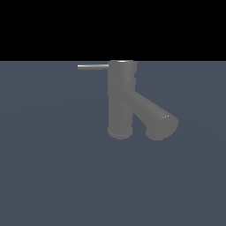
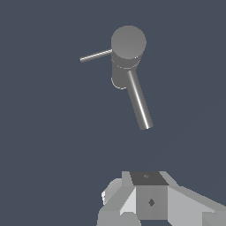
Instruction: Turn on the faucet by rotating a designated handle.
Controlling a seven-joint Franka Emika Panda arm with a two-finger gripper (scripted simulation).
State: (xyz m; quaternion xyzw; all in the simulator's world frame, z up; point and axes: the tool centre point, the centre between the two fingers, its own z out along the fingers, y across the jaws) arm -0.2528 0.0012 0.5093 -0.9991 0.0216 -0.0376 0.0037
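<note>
Dark blue-grey floor point(image 1: 53, 176) fills the space, with black behind it. We see the grey faucet point(image 1: 120, 99) standing upright in the middle, its thick spout slanting down toward the exterior view's right. Its thin, shiny handle point(image 1: 92, 66) sticks out sideways from the top cap. Our gripper point(image 2: 145, 198) hangs well apart, touching nothing; we cannot tell if it is open.

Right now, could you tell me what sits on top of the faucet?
A slightly wider cap tops the faucet, with the handle projecting sideways from it. Nothing rests on the cap; its underside is hidden.
</note>
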